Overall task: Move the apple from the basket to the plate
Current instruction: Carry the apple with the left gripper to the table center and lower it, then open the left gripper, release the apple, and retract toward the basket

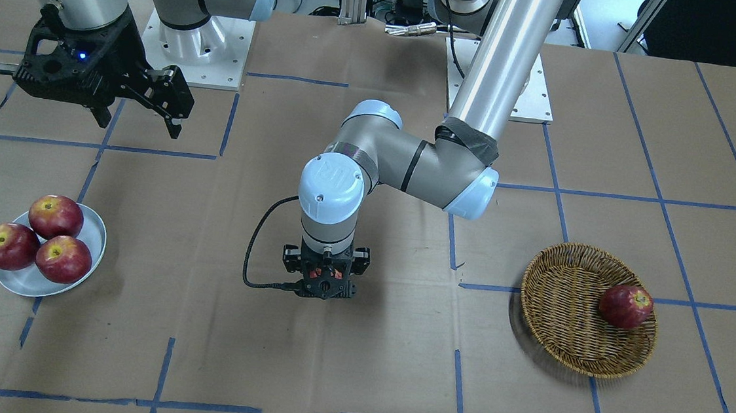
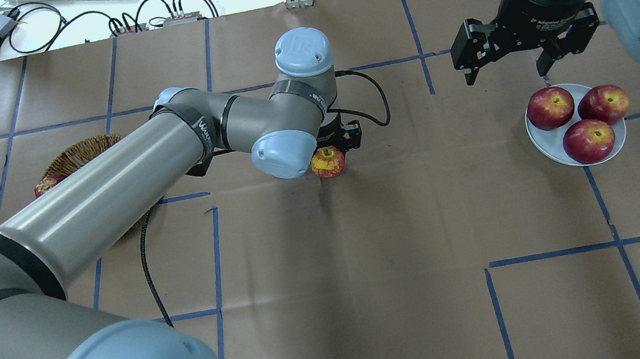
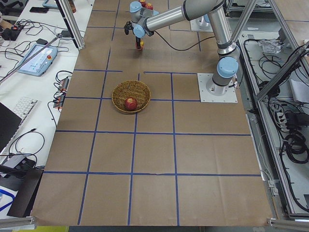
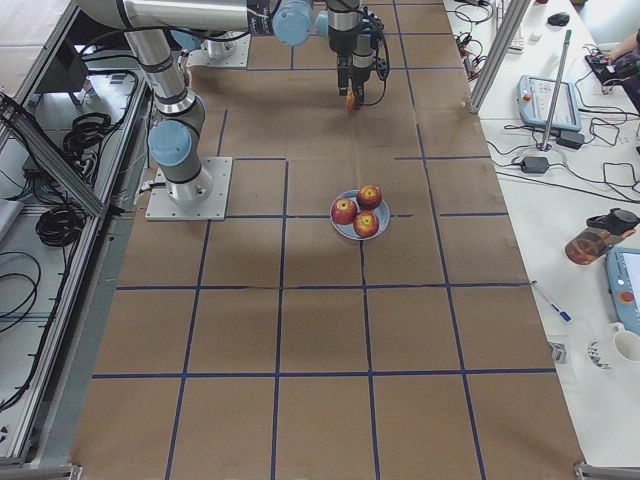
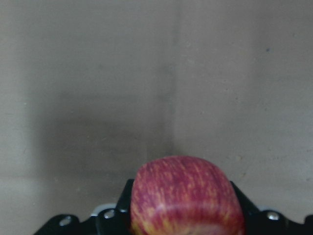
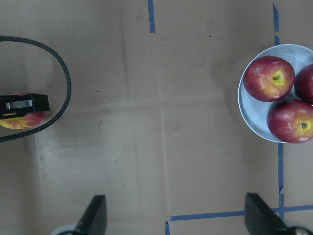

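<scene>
1. Brown paper gridded with blue tape is covering the counter point(image 2: 369, 260), and cables and a keyboard are lying along the top edge of the overhead view.
2. The left gripper point(image 1: 324, 280) is hanging over the middle of the frame, its jaws pinching the apple point(image 2: 328, 162) from two sides. The fruit is showing pinkish-red skin streaked with yellow. It is out of the basket point(image 1: 556, 313) and not yet on the plate point(image 2: 542, 141).
3. The basket, shallow woven wicker, is sitting at the left of the overhead frame, half hidden behind the left arm. It is holding one darker apple point(image 1: 625, 306) against its rim.
4. The plate, smooth and pale, is sitting at the right of that frame. It is carrying three deep-red apples point(image 2: 589, 140) bunched together, leaving a bare crescent along its lower-left side.
5. From the held apple the plate is lying toward the right edge of the overhead frame, well apart. The apple is near-round, so no long axis is mattering for the set-down.
6. The right gripper point(image 2: 505, 71) is hovering just up-left of the plate, jaws spread wide and holding nothing. It is the nearer one, yet the left is doing the carrying.
7. My judgement is that the bare crescent is offering little room, so a glossy round apple may be rolling off that shallow rim.
</scene>
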